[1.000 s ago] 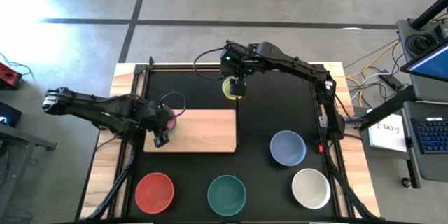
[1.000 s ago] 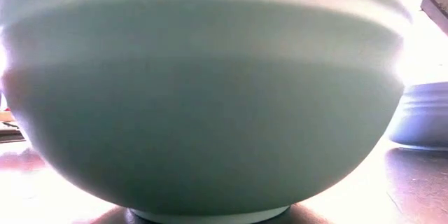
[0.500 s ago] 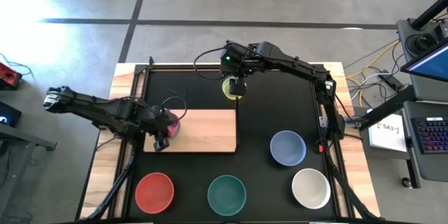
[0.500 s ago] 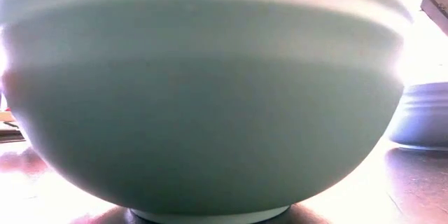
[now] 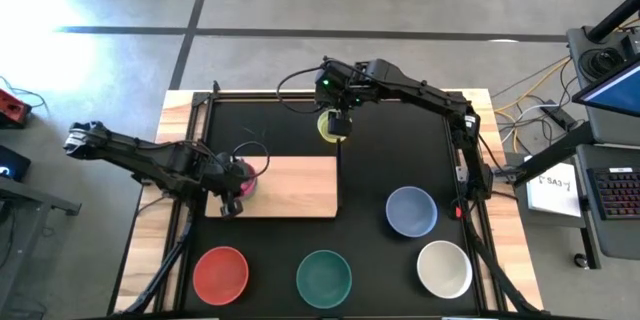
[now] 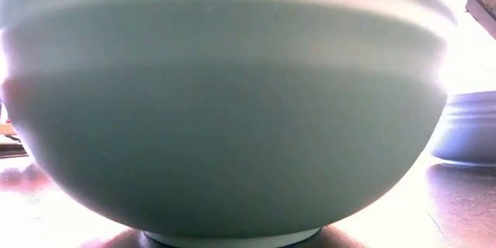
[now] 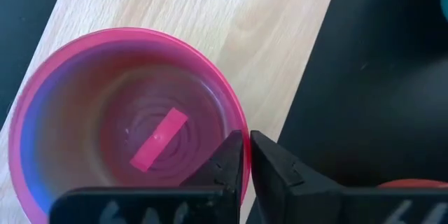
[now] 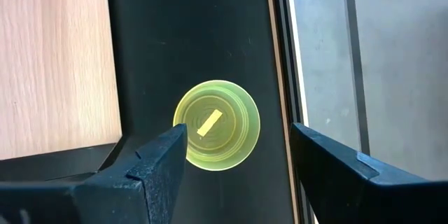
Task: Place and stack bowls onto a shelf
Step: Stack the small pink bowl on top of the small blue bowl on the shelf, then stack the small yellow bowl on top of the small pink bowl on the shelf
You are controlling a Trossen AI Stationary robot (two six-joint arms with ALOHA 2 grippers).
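- The left claw [image 7: 245,164] sits at the left centre of the high view, at the left end of the shelf [image 5: 295,186]. Its fingers [image 7: 225,164] are pressed together, with only a thin slit between the tips, astride the rim of the magenta bowl [image 7: 129,122]; it grips the rim.
- The magenta bowl stands upright on the shelf's left end. A small pink strip lies in its bottom; no writing can be read on it.
- The right claw [image 8: 238,157] hangs at the upper centre of the high view, its fingers spread wide over the yellow bowl [image 8: 216,124], and holds nothing.
- The yellow bowl rests on the black tabletop [image 5: 400,160], just beyond the shelf's upper right corner. It carries a yellow strip inside, with no legible text.
- Along the lower edge of the high view stand the red bowl [image 5: 221,274], the teal bowl [image 5: 324,276] and the white bowl [image 5: 444,268]. The pale blue bowl [image 5: 411,210] is right of the shelf.
- The low view is filled by the teal bowl's side, with the pale blue bowl at the right edge.
- No brand or label is readable anywhere.
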